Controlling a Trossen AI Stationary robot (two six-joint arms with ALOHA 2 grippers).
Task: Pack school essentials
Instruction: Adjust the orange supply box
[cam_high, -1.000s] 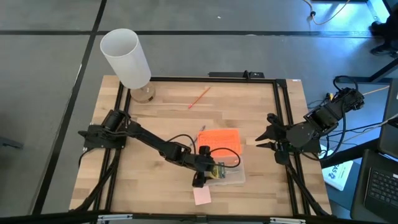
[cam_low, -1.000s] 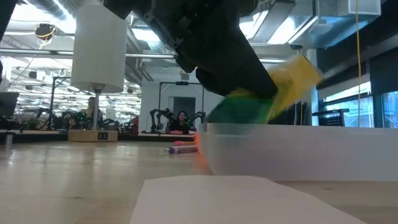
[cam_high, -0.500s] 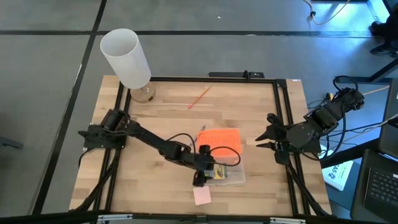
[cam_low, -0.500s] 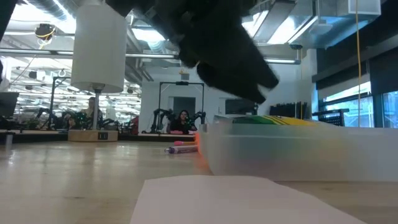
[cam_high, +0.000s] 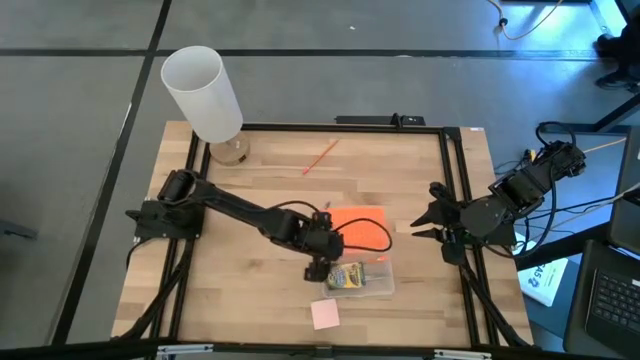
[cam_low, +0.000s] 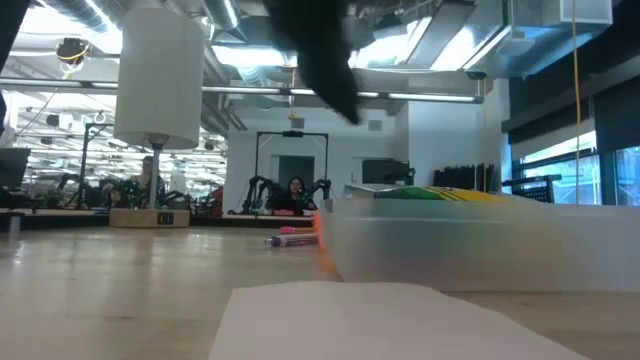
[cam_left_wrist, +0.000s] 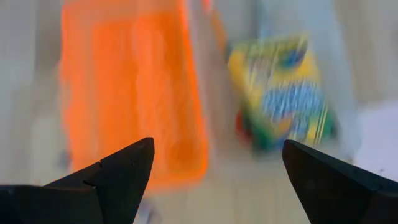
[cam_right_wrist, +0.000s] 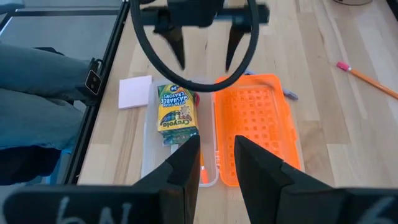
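Note:
The green-and-yellow crayon box (cam_high: 347, 277) lies flat on its broad side in the clear plastic box (cam_high: 378, 287) near the table's middle; the right wrist view shows it label-up (cam_right_wrist: 176, 112). My left gripper (cam_high: 318, 268) hangs open above the clear box's left end, clear of the crayon box (cam_left_wrist: 286, 93). The pink sticky-note pad (cam_high: 324, 315) lies on the table toward the near edge. A thin red pencil (cam_high: 320, 157) lies at the far side. My right gripper (cam_high: 424, 213) waits open at the right, its fingers empty (cam_right_wrist: 214, 155).
The orange lid (cam_high: 360, 228) lies open on the far side of the clear box. A tall white cylinder (cam_high: 203, 95) stands at the far left corner. A black frame (cam_high: 455, 180) borders the tabletop. A person's trouser leg (cam_right_wrist: 37, 93) shows beyond the table edge.
My left gripper has come off the crayon box, risen, and drawn back a little toward the far-left. The crayon box, tilted on the clear box's rim a second ago, has dropped and now lies flat inside it.

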